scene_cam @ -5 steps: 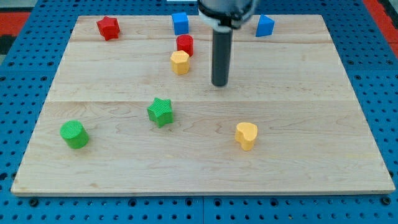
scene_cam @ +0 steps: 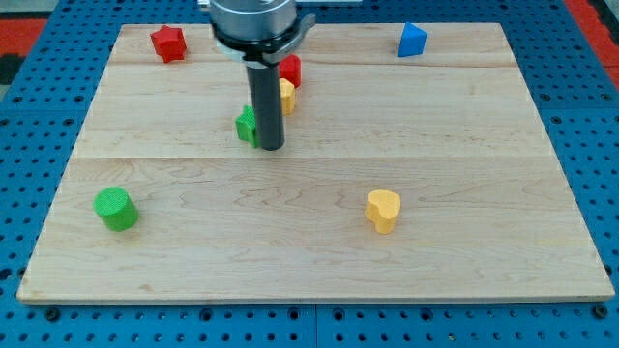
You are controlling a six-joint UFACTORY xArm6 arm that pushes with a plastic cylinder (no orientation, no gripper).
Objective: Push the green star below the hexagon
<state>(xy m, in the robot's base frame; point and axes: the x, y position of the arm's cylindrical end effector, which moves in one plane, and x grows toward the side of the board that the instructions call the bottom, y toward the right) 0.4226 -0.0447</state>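
The green star [scene_cam: 247, 126] lies on the wooden board [scene_cam: 464, 193] just left of centre, partly hidden behind my rod. My tip [scene_cam: 269, 148] rests on the board against the star's lower right side. The yellow hexagon [scene_cam: 287, 96] sits just up and to the right of the star, its left part hidden by the rod. The star is below and slightly left of the hexagon.
A red cylinder [scene_cam: 290, 69] stands right above the hexagon. A red star [scene_cam: 167, 43] is at the top left and a blue block [scene_cam: 412, 40] at the top right. A green cylinder [scene_cam: 115, 209] is at the lower left and a yellow heart [scene_cam: 383, 210] at the lower right.
My tip has moved left and slightly down. The green star now sits higher in the view, close under the hexagon. The blue cube at the top is now hidden behind the arm.
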